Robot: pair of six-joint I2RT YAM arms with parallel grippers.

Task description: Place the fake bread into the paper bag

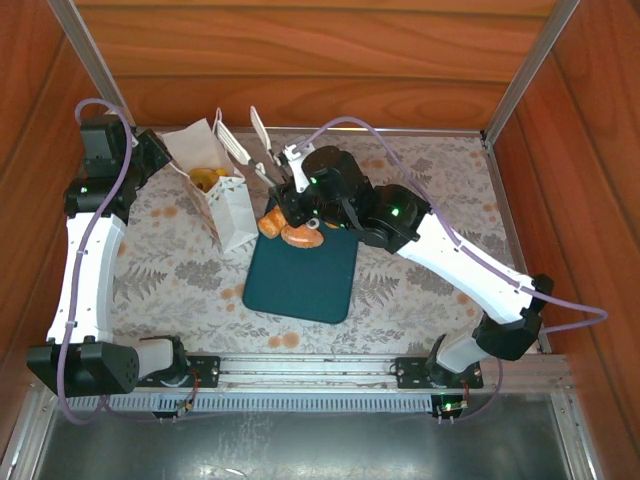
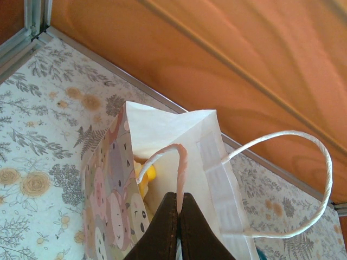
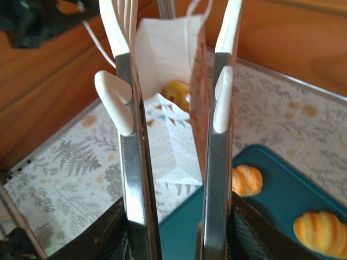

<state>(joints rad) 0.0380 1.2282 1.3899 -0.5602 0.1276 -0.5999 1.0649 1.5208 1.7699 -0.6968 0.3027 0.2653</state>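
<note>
Your left gripper pinches the paper bag handle near the table's far-left corner; right gripper hangs open, empty. Fake bread waits on the tray's far edge — rush, and the bag tips.

Lab test booth (wood-panel walls, alu frame).

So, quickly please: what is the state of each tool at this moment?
Left tool: shut on the handle of the bag.
Right tool: open, holding nothing, near the bag.
</note>
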